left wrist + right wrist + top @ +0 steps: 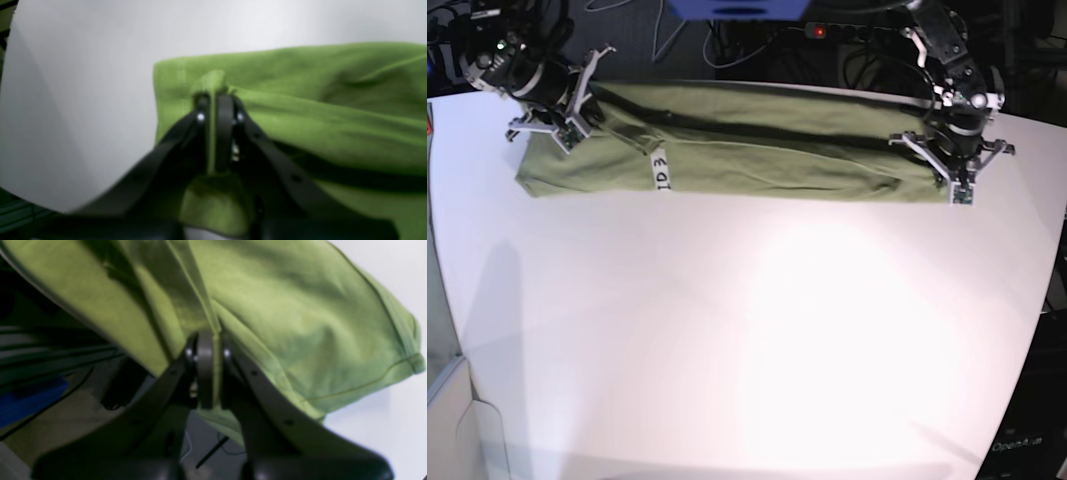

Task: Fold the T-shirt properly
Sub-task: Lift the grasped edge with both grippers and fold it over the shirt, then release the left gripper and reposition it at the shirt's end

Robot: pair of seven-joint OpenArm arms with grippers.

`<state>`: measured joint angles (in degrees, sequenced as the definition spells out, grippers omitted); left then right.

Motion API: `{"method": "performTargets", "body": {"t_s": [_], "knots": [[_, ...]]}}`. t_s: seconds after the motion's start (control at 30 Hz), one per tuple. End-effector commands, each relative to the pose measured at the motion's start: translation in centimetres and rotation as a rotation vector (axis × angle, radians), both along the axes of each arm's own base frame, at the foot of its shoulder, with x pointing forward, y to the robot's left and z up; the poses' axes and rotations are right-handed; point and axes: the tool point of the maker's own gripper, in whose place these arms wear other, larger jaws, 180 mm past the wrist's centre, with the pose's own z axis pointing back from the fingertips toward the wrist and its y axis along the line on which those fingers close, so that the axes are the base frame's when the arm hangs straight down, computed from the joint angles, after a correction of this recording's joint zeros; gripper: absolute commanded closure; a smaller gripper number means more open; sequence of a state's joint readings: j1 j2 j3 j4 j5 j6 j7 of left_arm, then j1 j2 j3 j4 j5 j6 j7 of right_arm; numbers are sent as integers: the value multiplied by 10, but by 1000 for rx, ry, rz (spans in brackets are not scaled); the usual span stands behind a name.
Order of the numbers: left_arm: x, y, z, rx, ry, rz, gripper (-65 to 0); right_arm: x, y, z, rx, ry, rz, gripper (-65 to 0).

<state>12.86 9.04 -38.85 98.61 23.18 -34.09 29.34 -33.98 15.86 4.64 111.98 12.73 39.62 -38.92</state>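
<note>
Lying in a long band across the white table [747,330] toward twelve o'clock in the base view: the T-shirt [757,160] — olive-green, soft, light, limp; likely to sag between holds. Best taken at hems and corners. Left gripper [217,100], at two o'clock, pinched tight on an edge fold; right gripper [208,340], at ten o'clock, likewise clamped on cloth. White label [660,172] showing. Cables and equipment beyond the far edge — nothing on the tabletop obstructs.
</note>
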Motion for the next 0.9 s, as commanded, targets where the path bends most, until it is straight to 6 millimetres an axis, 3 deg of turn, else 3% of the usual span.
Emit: {"method": "performTargets", "body": {"t_s": [0.0, 0.23, 0.43, 0.5, 0.67, 0.87], "knots": [[9, 2, 11, 10, -50, -2, -19, 0, 0, 4, 4, -14, 11, -13], [1, 4, 12, 22, -41, -5, -20, 2, 0, 4, 4, -16, 13, -13], [0, -5, 27, 15, -62, -88, -28, 12, -1, 8, -1, -38, 12, -16], [-2, 4, 32, 29, -72, -62, -71, 15, -1, 9, -1, -46, 12, -20], [-11, 22, 34, 47, -70, -7, -268, 17, -1, 10, -1, -52, 12, -20], [-25, 41, 33, 63, -54, 54, -289, 17, -1, 10, -1, -52, 12, -20]]}}
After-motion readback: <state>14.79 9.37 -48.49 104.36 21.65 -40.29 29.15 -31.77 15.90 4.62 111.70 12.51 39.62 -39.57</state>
